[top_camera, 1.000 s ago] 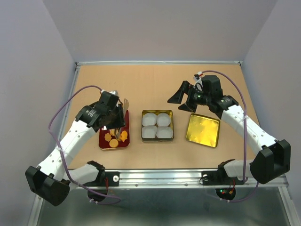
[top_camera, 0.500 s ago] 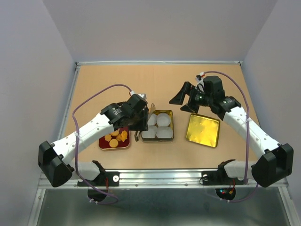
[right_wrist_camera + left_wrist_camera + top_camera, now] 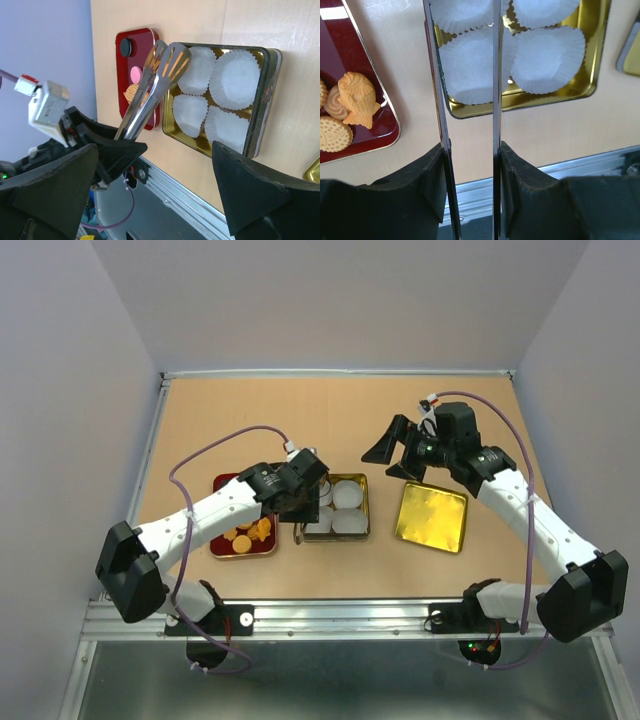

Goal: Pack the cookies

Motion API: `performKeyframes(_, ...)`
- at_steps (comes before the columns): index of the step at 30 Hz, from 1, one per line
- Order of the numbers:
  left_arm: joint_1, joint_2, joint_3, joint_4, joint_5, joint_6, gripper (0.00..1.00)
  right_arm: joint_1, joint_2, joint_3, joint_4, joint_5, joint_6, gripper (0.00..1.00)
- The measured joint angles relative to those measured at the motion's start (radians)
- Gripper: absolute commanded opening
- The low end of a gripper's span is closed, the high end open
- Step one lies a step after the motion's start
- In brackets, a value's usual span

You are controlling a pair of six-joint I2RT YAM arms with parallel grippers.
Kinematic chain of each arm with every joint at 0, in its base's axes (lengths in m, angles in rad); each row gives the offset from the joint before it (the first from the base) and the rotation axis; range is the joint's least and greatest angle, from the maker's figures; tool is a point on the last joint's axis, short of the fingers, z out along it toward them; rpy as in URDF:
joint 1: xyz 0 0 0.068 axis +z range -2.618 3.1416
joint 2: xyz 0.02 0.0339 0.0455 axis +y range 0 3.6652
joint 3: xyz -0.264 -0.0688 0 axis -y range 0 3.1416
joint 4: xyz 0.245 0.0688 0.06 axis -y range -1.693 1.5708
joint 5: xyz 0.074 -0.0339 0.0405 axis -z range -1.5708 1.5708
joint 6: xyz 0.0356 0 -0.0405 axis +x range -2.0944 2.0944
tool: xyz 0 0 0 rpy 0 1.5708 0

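The left arm has swung across from the red tray [image 3: 345, 50] and now hangs over the near-left corner of the gold tin [image 3: 555, 95]. The left claw [image 3: 468, 165] is clenched on the handles of a pair of metal tongs [image 3: 152, 80], and their blades reach out over the far-left paper cup. In the right wrist view something orange shows between the tong heads. It is probably a cookie in transit, though a reflection cannot be ruled out. If it is a cookie, the carry is nearly over and the drop into a cup comes next. The right claw [image 3: 396, 455] has barely shifted. It hangs released and empty above the table [image 3: 300, 410], behind the gap between tin and lid [image 3: 433, 517].

Counted: one pair of tongs, one tin, one gold lid lying just beside it on the right, and one red tray. There are four white paper cups [image 3: 545, 55] in a two-by-two block, and all four look empty. The cookies [image 3: 357, 97] are on the tray. One dark cookie [image 3: 125, 47] and one pink cookie [image 3: 134, 74] sit at the far end, and a cluster of orange ones, a fish-shaped one among them, sits at the near end. The arm hides part of the tray, so the orange ones cannot be counted exactly.
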Motion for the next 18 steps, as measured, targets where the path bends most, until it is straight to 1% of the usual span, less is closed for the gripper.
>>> performKeyframes(6,-0.011,0.027,-0.02,0.015,-0.012,-0.003,0.11,0.0,-0.008,0.0,-0.001,0.003,-0.007,1.0)
performKeyframes(7,-0.013,0.027,-0.023,0.018,-0.013,-0.004,0.14,0.0,-0.008,0.0,-0.002,0.004,-0.008,1.0)
performKeyframes(8,-0.013,0.027,-0.024,0.02,-0.013,-0.005,0.14,0.0,-0.008,0.0,-0.002,0.005,-0.01,1.0)
performKeyframes(13,-0.014,0.027,-0.033,0.029,-0.012,-0.005,0.23,0.0,-0.008,0.0,-0.004,0.007,-0.01,1.0)
performKeyframes(18,-0.015,0.027,-0.046,0.035,-0.011,-0.005,0.35,0.0,-0.008,0.0,-0.006,0.01,-0.01,1.0)
